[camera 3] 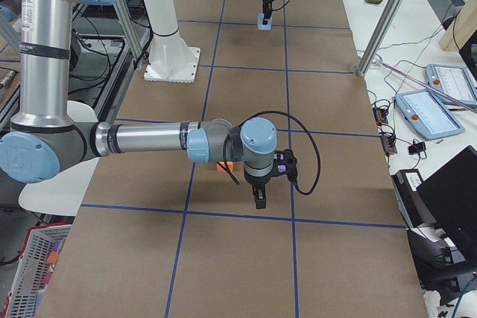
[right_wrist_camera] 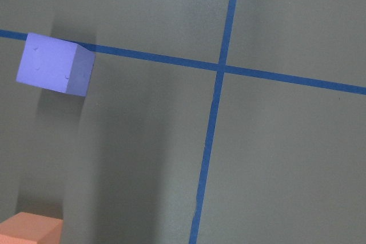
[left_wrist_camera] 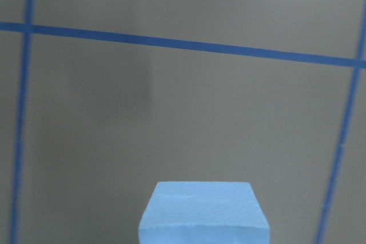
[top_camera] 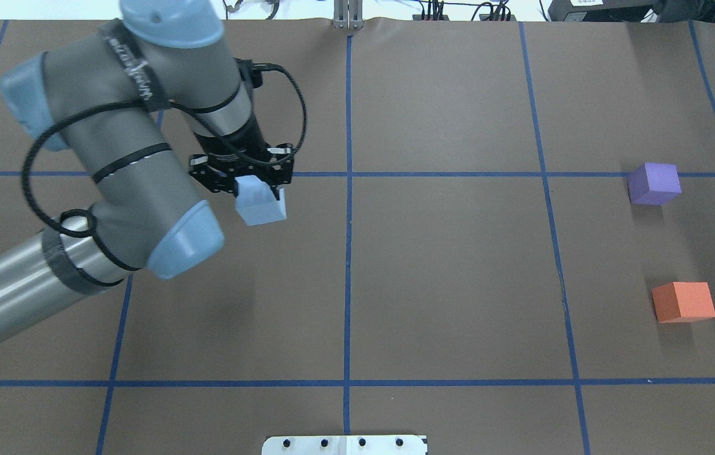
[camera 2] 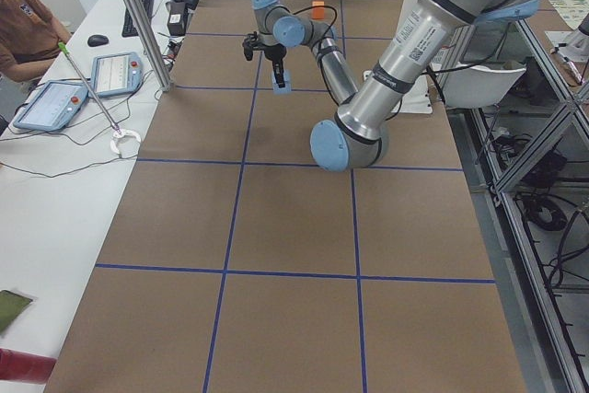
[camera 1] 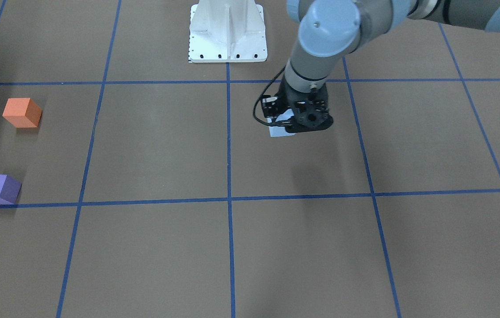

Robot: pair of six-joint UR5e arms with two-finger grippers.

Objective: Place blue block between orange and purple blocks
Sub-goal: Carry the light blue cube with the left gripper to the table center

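The jaws of the left gripper (top_camera: 255,184) are clamped on the blue block (top_camera: 262,205), which they hold by its upper part; the lower part of the block sticks out below the fingers. The block hangs above the table (top_camera: 446,284) and does not touch it; in the front-facing view its shadow lies apart from it on the brown surface. In the overhead view the block is just under a cross line of blue tape (top_camera: 458,174) and to the left of the middle line.

The orange block (top_camera: 683,302) and the purple block (top_camera: 654,183) stand on the table at the robot's far right, well apart from the blue block. They do not touch each other. The purple one lies farther from the robot, right at the tape line, and the orange one is nearer.

The right gripper (camera 3: 258,197) shows only in the exterior right view, pointing down near these two blocks. I cannot tell if its jaws are apart or together.
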